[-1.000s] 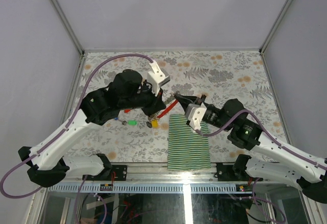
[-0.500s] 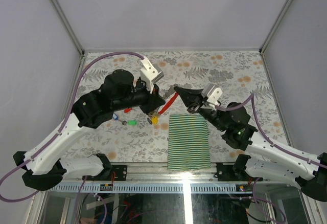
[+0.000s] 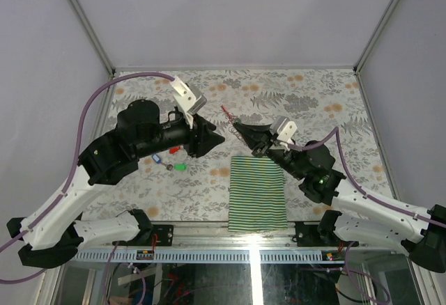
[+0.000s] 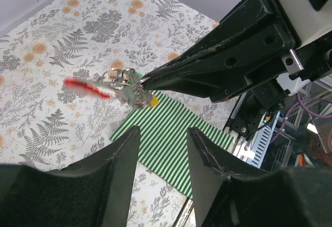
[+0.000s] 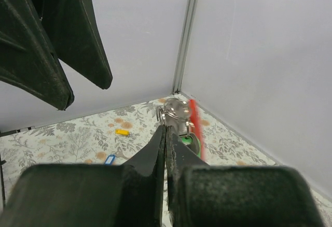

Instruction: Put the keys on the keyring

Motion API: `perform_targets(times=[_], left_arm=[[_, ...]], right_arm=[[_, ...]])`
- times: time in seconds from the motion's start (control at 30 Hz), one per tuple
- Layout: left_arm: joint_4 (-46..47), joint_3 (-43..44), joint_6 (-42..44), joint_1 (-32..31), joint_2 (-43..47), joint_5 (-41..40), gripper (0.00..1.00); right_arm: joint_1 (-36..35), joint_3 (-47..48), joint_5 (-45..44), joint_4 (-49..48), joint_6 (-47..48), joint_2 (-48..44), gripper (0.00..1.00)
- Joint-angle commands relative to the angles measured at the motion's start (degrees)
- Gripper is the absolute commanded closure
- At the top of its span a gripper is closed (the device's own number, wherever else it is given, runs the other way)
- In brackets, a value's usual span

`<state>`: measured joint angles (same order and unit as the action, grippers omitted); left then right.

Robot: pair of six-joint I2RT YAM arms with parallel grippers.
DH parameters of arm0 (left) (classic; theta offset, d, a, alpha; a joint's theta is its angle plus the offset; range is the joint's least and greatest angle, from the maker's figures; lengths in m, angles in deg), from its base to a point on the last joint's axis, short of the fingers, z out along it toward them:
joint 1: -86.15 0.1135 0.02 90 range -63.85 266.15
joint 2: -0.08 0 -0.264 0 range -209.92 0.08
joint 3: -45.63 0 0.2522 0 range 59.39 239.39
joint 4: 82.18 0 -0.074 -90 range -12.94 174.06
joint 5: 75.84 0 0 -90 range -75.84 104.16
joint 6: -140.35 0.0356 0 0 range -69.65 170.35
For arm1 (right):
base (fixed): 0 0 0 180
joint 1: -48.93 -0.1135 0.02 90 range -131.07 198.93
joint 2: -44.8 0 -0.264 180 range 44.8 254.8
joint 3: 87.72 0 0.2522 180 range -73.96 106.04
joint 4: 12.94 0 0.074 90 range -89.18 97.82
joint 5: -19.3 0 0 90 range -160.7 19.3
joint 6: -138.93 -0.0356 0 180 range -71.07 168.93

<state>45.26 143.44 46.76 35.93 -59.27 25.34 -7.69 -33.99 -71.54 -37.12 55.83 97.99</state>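
Observation:
My right gripper (image 3: pixel 239 129) (image 5: pixel 165 128) is shut on the keyring (image 4: pixel 122 79) (image 5: pixel 176 112), holding its metal rings in the air above the table. The keyring's red clip piece (image 3: pixel 226 113) (image 4: pixel 85 87) sticks out toward the back. A yellow tag (image 4: pixel 151 100) and a green tag (image 5: pixel 187 139) hang at the rings. My left gripper (image 3: pixel 212 138) (image 4: pixel 162 131) is open and empty, just left of the ring and apart from it. Blue (image 3: pixel 158 157), red (image 3: pixel 173 150) and green (image 3: pixel 180 167) keys lie on the table beneath the left arm.
A green-and-white striped cloth (image 3: pixel 258 193) (image 4: pixel 176 133) lies flat near the front edge, below the right gripper. Another yellow tag (image 5: pixel 122 132) lies on the table in the right wrist view. Grey walls enclose the floral table (image 3: pixel 313 96) on three sides.
My left gripper has opened and moved up, away from the ring. The yellow key that hung under it now hangs at the ring. The red clip swung toward the back.

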Motion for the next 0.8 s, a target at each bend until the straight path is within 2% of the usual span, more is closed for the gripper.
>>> perform_targets(times=[0.0, 0.2, 0.43, 0.53, 0.77], left_arm=[[6.0, -2.2, 0.3, -0.1, 2.2, 1.0, 0.57], [12.4, -5.6, 1.0, -0.1, 6.6, 5.4, 0.58], [17.4, -6.0, 2.2, -0.1, 8.6, 12.4, 0.61], [18.0, -4.9, 2.4, -0.1, 8.0, 14.0, 0.65], [19.7, -3.5, 3.4, -0.1, 7.4, 15.8, 0.62]], right_arm=[[-0.2, 0.1, 2.7, -6.5, 1.9, -3.3, 1.00], [-0.2, 0.1, 9.1, -4.6, 3.3, -6.9, 1.00], [-0.2, 1.9, 15.1, -4.9, -2.0, -7.6, 1.00], [-0.2, 2.7, 15.9, -6.3, -4.6, -7.1, 1.00], [-0.2, 3.2, 15.5, -12.7, -11.0, -6.0, 1.00]])
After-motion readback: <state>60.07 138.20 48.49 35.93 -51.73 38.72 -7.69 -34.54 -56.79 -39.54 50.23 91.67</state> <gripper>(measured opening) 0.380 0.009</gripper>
